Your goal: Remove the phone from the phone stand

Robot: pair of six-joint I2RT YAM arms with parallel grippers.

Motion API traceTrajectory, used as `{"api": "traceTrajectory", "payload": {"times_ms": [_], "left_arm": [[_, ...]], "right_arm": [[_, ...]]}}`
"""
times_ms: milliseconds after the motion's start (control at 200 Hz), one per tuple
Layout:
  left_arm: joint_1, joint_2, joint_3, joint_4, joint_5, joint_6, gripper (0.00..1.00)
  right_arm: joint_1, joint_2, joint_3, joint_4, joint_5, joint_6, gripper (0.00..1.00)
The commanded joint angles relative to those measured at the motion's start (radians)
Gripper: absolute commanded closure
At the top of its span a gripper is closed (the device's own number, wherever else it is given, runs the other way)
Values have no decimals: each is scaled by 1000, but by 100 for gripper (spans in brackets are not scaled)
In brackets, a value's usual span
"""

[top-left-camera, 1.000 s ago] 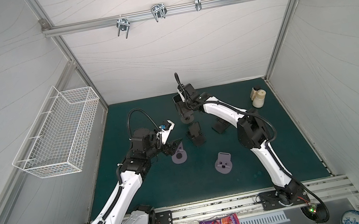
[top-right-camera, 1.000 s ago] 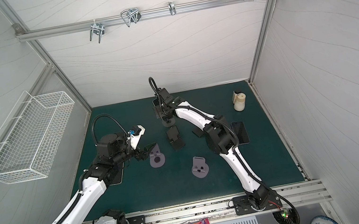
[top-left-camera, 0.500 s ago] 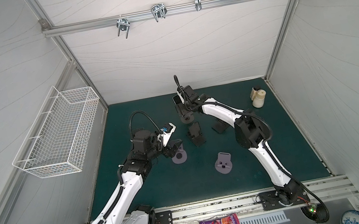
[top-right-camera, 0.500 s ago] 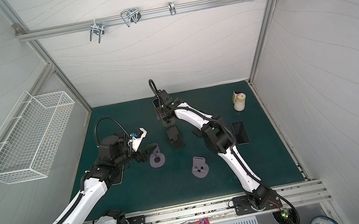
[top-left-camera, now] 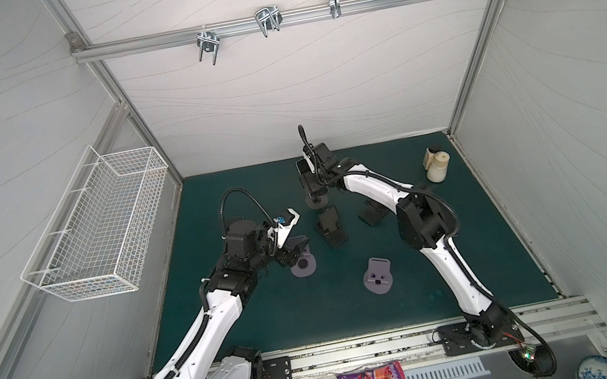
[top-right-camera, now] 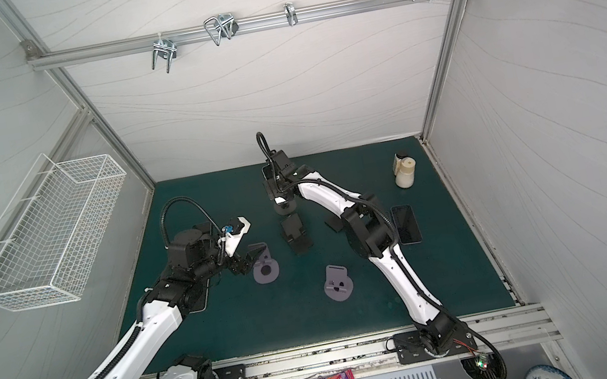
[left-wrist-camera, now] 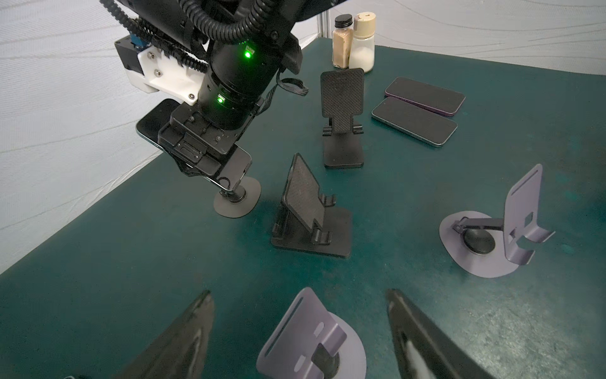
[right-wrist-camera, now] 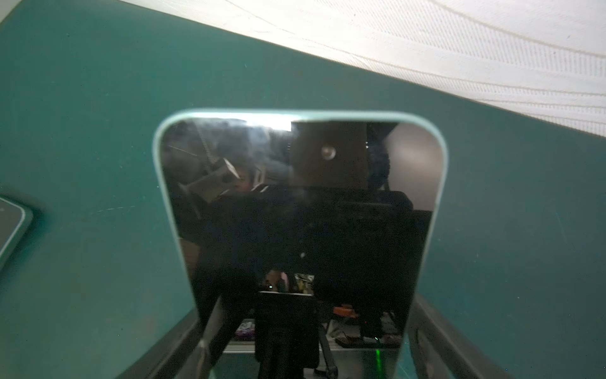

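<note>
The phone (right-wrist-camera: 301,213), dark-screened with a pale teal rim, leans on the far grey phone stand, whose round base (left-wrist-camera: 237,201) rests on the green mat. My right gripper (right-wrist-camera: 305,311) reaches over it from above, with one finger (right-wrist-camera: 187,341) along each long edge. A thin strip of mat shows beside one finger, so the jaws stand open around the phone. In both top views only a corner of the phone (top-left-camera: 301,167) (top-right-camera: 267,173) shows beside the right gripper (top-left-camera: 311,188). My left gripper (left-wrist-camera: 300,295) (top-left-camera: 298,251) is open, empty, low over a purple stand (left-wrist-camera: 311,341).
Two empty black stands (top-left-camera: 330,228) (top-left-camera: 371,212) and a second purple stand (top-left-camera: 379,280) occupy mid-mat. Two phones (left-wrist-camera: 414,121) (left-wrist-camera: 424,95) lie flat to the right, another (top-right-camera: 198,297) under my left arm. Two bottles (top-left-camera: 436,167) stand far right; a wire basket (top-left-camera: 97,227) hangs left.
Both arms have shifted only slightly. The right gripper stays at the phone on the far stand, and the left stays by the purple stand.
</note>
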State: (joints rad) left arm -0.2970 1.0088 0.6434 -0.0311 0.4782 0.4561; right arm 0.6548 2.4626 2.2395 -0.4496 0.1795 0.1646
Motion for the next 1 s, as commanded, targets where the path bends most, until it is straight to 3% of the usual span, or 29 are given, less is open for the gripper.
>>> {"api": "traceTrajectory", "payload": {"times_ms": [0,995], "left_arm": [[-6,4,-1,46,-5,26,16],[-5,-10,-7,56,-10,36,16]], "right_arm": [[-6,31,31,15,0,-19,12],[-4,-23,7,42,37,-33,24]]}}
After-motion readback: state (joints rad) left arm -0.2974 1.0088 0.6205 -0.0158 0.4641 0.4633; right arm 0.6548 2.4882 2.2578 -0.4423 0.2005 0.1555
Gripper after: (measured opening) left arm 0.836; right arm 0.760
